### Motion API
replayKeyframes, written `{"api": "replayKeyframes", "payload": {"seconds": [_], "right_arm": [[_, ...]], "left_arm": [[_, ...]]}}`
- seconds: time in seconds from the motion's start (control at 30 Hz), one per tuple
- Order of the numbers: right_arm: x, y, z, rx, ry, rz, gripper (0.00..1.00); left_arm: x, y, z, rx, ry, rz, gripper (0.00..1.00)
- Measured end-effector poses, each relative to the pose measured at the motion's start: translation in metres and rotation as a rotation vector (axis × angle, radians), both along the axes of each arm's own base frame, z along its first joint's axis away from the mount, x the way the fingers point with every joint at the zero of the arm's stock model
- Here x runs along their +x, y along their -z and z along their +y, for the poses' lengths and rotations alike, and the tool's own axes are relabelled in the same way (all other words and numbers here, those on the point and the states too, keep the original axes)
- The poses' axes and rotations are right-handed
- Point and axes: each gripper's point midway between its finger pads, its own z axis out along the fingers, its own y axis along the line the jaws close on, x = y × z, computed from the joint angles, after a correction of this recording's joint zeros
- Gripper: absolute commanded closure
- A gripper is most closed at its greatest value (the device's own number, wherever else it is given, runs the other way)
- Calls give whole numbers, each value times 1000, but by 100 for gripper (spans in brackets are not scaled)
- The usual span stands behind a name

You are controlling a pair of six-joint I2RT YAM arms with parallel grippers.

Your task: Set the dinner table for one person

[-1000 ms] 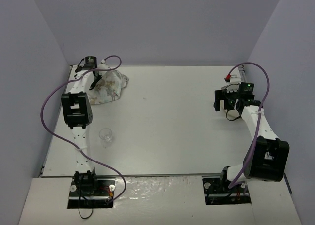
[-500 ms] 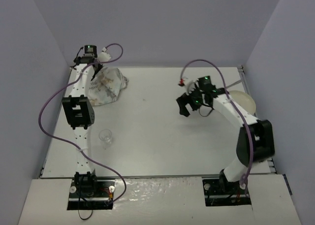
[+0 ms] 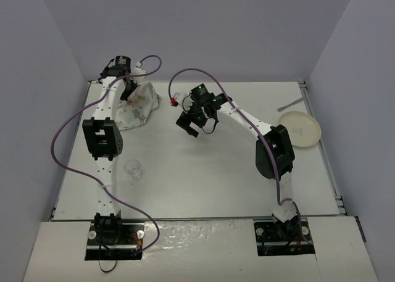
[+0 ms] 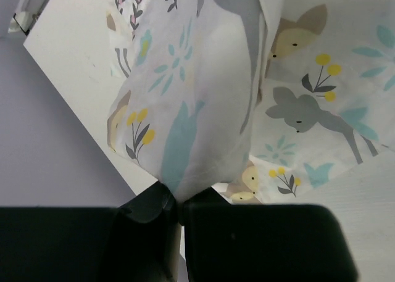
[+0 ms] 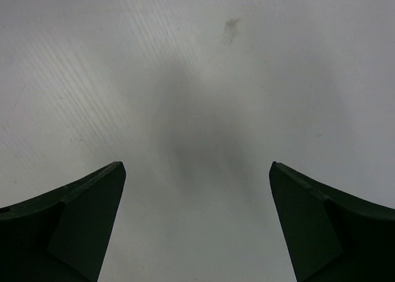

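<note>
The table is seen from above, taking up most of the top view. At its 10 o'clock corner a printed cloth is pinched by the left gripper, whose jaws are closed tight on a gathered fold. The cloth is lifted into a peak, with its lower edge resting on the table. The right gripper is held over bare table just toward 11 o'clock from the centre, its jaws spread wide with nothing between them. A small clear glass is stood upright at 8 o'clock, beside the left arm. A pale plate is laid at the 3 o'clock edge. A slim utensil, possibly a spoon, is seen just beyond it toward 2 o'clock, apart from the plate.
</note>
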Motion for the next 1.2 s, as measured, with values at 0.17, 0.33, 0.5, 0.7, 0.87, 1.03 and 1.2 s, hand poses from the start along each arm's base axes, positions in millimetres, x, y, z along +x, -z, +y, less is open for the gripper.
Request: {"api": "replayKeyframes", "payload": {"seconds": [0.17,0.33,0.5,0.7,0.87,1.03,1.2], "right_arm": [[24,-17,13,41,82,-143,0],[39,0,-9,4,255,-200,0],[51,-23,2,90,376,-276,0],[24,-43,73,187,398,-361,0],[-13,-19,117,175,345,-346,0],[-13,-9,129,157,377,-366,0],[5,-7,122,148,453,-404,0]], "left_arm": [[-12,-23,-40,31,64,5,100],[-31,-88,-144,12,256,-100,100],[-65,-144,-191,-18,338,-210,100],[-90,-175,-150,-78,246,-217,100],[-90,-171,-130,-104,190,-192,100],[-75,-144,-109,-120,135,-134,100],[-66,-115,-100,-128,112,-66,100]]}}
